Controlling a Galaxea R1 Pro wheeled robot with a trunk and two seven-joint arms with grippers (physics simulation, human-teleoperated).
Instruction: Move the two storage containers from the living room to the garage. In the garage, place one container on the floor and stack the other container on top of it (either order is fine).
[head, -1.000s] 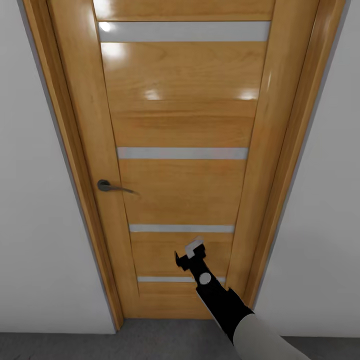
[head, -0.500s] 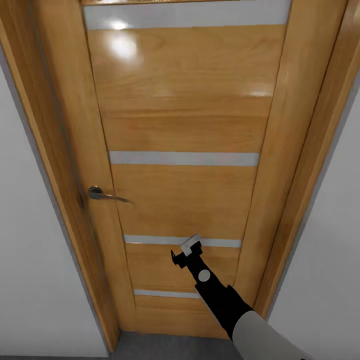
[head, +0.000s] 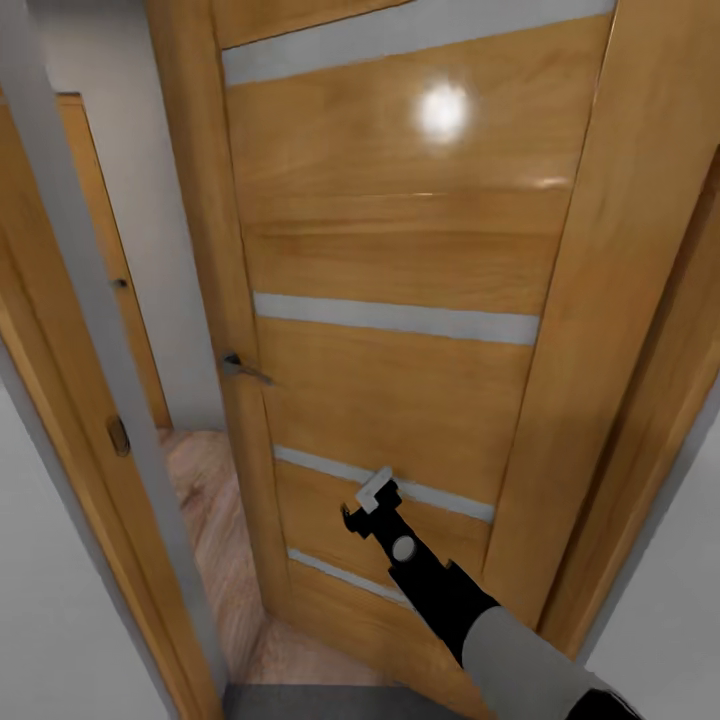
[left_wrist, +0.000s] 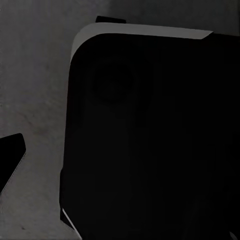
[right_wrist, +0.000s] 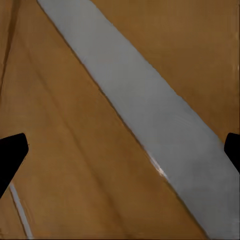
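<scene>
Floors at the doorway
Dark grey floor (head: 330, 700) under the robot; light wood plank floor (head: 215, 520) beyond the wooden door (head: 400, 260); both bare.

One wooden door (head: 400, 300), four pale stripes, one handle (head: 240, 368).

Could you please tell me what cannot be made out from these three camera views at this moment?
- Head view: the room past the door is mostly hidden by the door itself; a strip of wood floor shows.
- Left wrist view: a dark body blocks the scene, so the left gripper's state is unclear.
- Right wrist view: the right gripper is cut by the edges.
</scene>
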